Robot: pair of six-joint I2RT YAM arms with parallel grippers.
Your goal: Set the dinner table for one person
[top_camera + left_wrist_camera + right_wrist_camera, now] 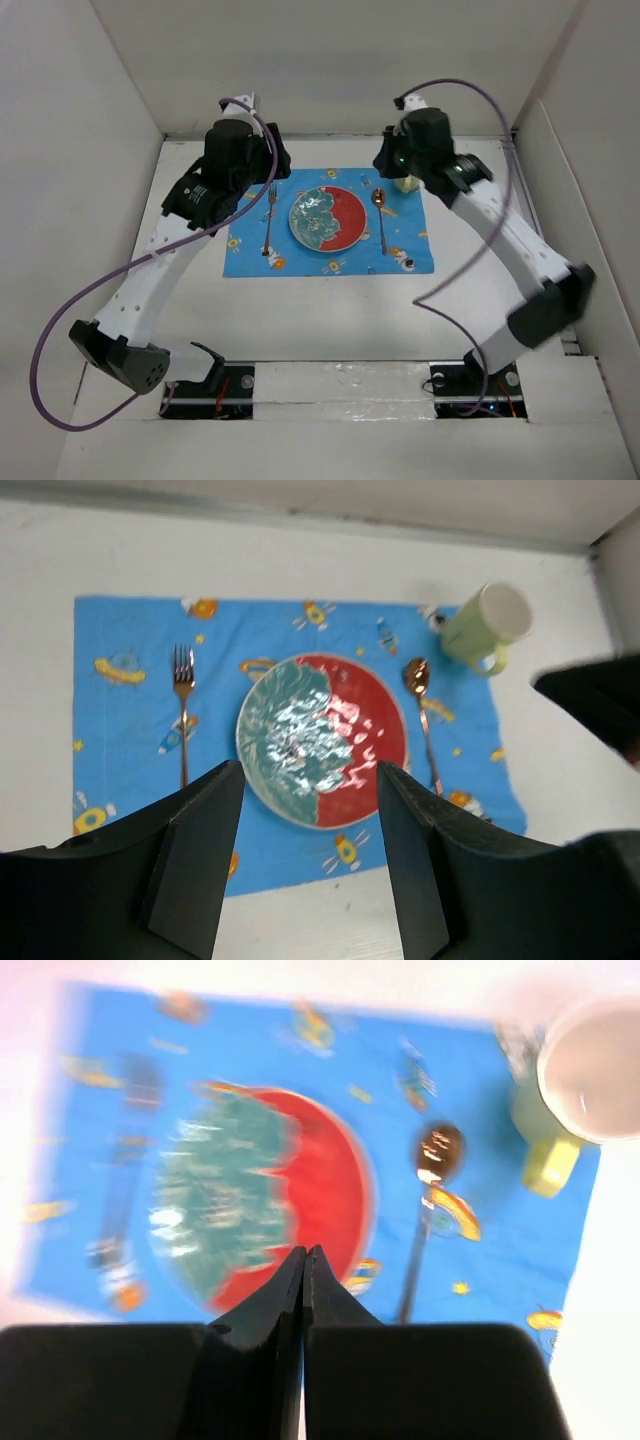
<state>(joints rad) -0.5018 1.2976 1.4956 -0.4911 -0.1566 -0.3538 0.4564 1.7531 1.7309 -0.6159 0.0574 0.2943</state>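
On the white dinner table lies a blue cartoon mat. On the mat sit a red and teal plate, a fork to its left and a copper spoon to its right. A pale green mug stands at the mat's far right corner, mostly hidden by the right arm in the top view. My left gripper is open and empty, high above the mat's near edge. My right gripper is shut and empty, held above the plate with the mug to its right.
White walls enclose the table on the left, back and right. Purple cables loop from both arms over the table sides. The right arm shows at the right edge of the left wrist view.
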